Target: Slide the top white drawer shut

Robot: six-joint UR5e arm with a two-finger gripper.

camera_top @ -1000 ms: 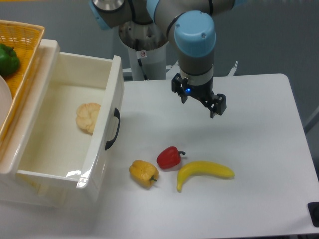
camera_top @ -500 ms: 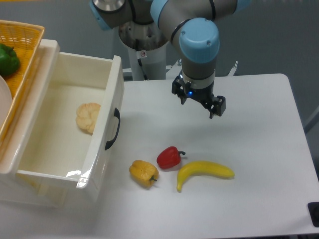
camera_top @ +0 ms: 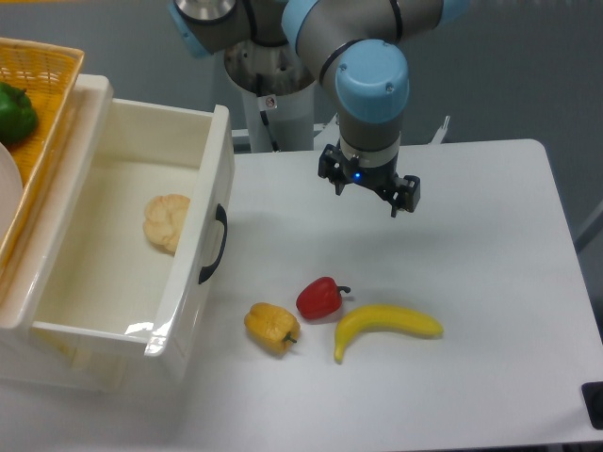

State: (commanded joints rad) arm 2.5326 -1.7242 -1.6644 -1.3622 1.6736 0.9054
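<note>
Beside the open top white drawer [camera_top: 141, 245] lie yellow pepper [camera_top: 271, 327], red pepper [camera_top: 319, 298], banana [camera_top: 384, 325]; tool [camera_top: 369, 191] fingers apart.

Glossy white plastic top white drawer [camera_top: 179, 282]

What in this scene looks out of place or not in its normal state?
The top white drawer stands pulled far out of its cabinet, with a pale croissant-like pastry lying inside. The gripper hangs above the table, apart from the black handle. Nothing looks spilled or damaged.
</note>
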